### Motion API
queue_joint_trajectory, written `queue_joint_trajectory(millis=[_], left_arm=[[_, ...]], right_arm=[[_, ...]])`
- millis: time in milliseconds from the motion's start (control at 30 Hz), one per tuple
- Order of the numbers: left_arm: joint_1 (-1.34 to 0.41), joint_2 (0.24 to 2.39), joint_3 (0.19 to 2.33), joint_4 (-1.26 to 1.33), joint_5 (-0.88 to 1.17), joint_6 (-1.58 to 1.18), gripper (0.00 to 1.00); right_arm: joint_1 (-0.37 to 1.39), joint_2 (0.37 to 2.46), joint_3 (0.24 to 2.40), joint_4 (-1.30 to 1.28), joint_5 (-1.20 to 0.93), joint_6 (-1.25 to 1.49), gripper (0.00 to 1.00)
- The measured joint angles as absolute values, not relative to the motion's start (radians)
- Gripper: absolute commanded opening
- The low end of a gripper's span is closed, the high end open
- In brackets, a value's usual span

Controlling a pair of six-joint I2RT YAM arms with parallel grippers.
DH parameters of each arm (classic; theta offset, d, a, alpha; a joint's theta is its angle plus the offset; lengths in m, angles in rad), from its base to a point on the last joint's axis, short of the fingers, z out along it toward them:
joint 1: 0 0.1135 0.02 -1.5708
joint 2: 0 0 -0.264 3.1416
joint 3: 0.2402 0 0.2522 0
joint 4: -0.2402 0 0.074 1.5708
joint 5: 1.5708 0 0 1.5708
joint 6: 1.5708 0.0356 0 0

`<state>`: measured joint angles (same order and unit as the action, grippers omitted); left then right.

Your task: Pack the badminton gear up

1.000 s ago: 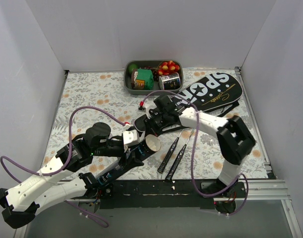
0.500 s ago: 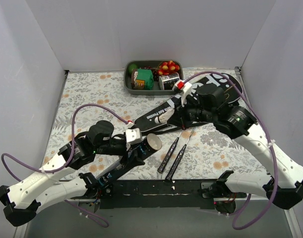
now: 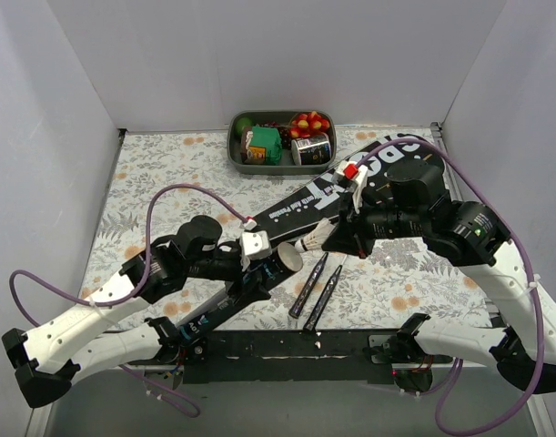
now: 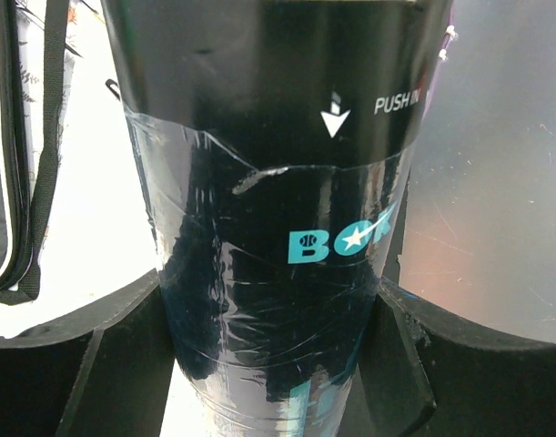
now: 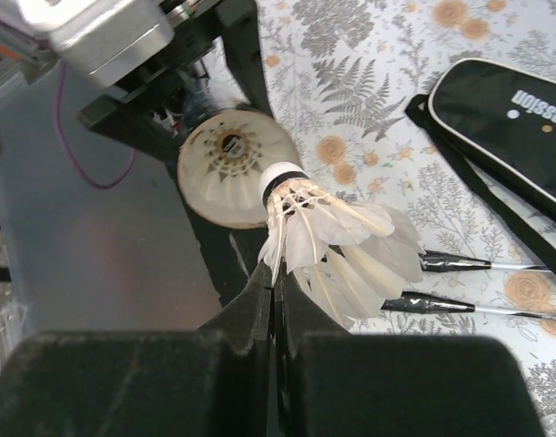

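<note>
Underneath everything, a floral cloth covers the table. The black cover lettered "SPORT" lies slantwise from the far right corner toward the middle, partly hidden by the right arm above it. A grey tray of toy food sits at the far edge, just beside the cover.

The left gripper is clamped around a black tube, tilted over the near middle. The tube's open mouth faces the right gripper, which pinches a white shuttlecock by its feathers. The cork sits just at the mouth; contact is unclear.

Two rackets lie side by side on the cloth below the shuttlecock. Only their black handles and thin shafts show.
</note>
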<state>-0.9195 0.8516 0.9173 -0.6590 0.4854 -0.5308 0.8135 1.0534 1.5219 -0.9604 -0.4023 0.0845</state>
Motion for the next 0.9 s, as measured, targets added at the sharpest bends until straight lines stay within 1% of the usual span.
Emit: queue_joint_trajectory(millis=[167,467,667,900], left_arm=[[-0.920,0.876,0.934,-0.673,0.481,-0.526,0.24],[-0.920,0.886,0.945,-0.685,0.481,-0.523,0.24],[-0.920,0.870,0.951,-0.698,0.481,-0.521,0.24],[-0.918,0.853,0.951,-0.707,0.476,-0.520,0.24]], right_arm=[[0.850,1.055,1.524,-0.981,-0.451,0.074,0.01],[0.946,1.109,1.524,-0.958,-0.445,0.078,0.01],[0.951,1.169,1.524,-0.914,-0.430,0.080,0.01],[0.954,1.217,1.517,-0.830,-0.514,0.082,0.01]])
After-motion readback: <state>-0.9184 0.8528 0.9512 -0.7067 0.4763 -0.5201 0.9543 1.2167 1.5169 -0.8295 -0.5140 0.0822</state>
